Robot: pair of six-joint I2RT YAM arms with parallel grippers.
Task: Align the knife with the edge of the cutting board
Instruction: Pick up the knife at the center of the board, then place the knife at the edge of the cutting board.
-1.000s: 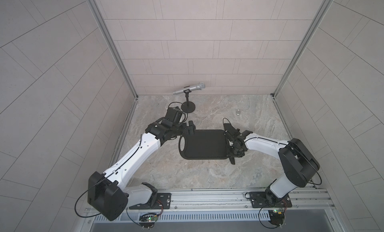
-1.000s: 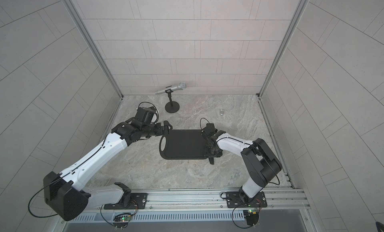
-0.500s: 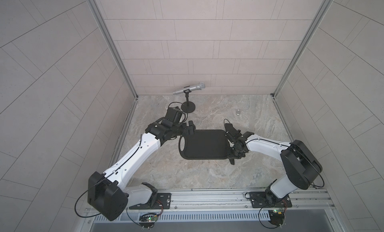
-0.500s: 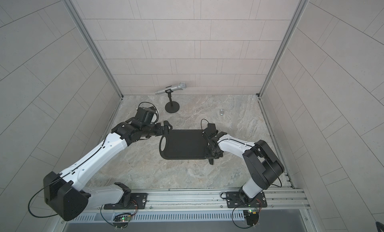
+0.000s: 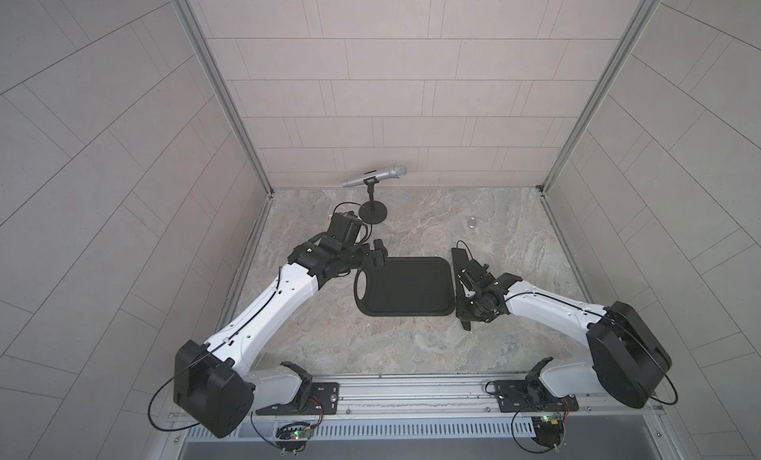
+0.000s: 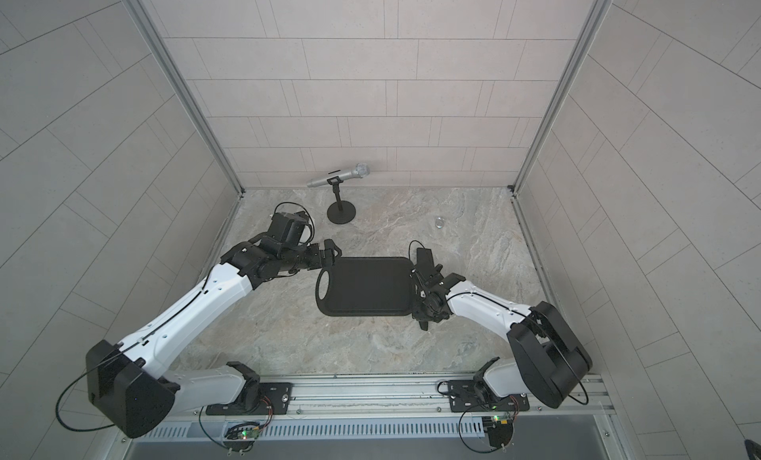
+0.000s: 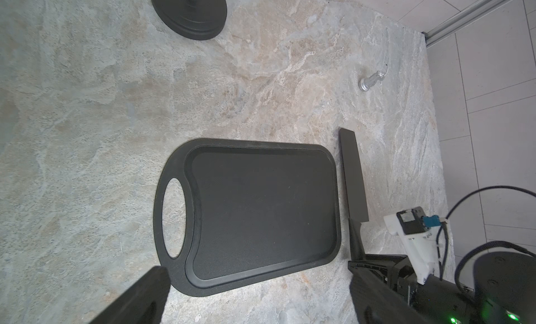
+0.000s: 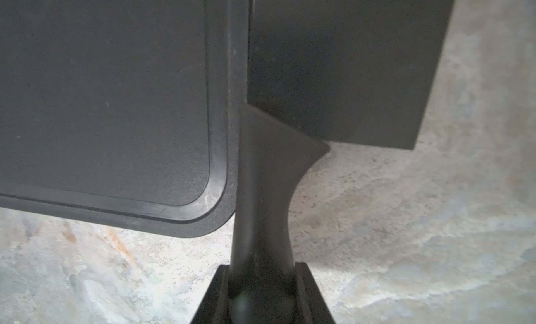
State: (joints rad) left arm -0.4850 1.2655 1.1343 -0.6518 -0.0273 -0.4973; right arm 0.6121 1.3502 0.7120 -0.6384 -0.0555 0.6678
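The matte-black cutting board (image 5: 405, 287) (image 6: 366, 285) (image 7: 261, 209) lies flat mid-table, its oval handle hole toward the left arm. The all-black knife (image 5: 458, 260) (image 6: 424, 257) (image 7: 352, 174) lies on the table along the board's right short edge, almost parallel to it and close against it. In the right wrist view its blade (image 8: 333, 61) sits beside the board's rim (image 8: 232, 76). My right gripper (image 5: 471, 307) (image 6: 426, 309) (image 8: 262, 285) is shut on the knife's handle. My left gripper (image 5: 376, 254) (image 6: 329, 254) (image 7: 256, 296) hangs open by the board's far left corner, holding nothing.
A silver microphone (image 5: 372, 178) on a stand with a round black base (image 5: 372, 213) (image 7: 190, 9) stands at the back. A small silver piece (image 5: 472, 222) (image 7: 369, 82) lies at the back right. Tiled walls close in three sides.
My right gripper has moved the knife a little to the right, and that arm shifted slightly. The left arm has not moved.
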